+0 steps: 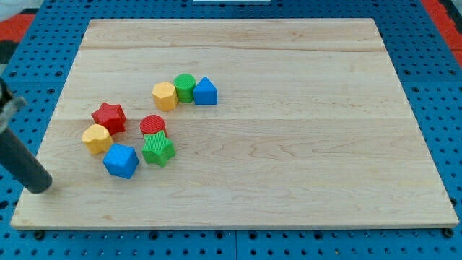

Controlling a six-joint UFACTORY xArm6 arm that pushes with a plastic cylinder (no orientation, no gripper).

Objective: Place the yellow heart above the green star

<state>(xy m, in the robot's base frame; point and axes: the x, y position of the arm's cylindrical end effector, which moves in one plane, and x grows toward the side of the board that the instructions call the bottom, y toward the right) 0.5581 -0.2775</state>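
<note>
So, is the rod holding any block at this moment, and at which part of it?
Nothing is held. My tip rests near the board's left edge, apart from every block; the nearest are the yellow heart and the blue block, to the tip's right.

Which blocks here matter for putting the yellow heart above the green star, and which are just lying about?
For the job: yellow heart; green star; my tip, to the view's left of every block and touching none.

Lying about: red star; red cylinder, right above the green star; blue cube; yellow hexagon; green cylinder; blue triangle.
</note>
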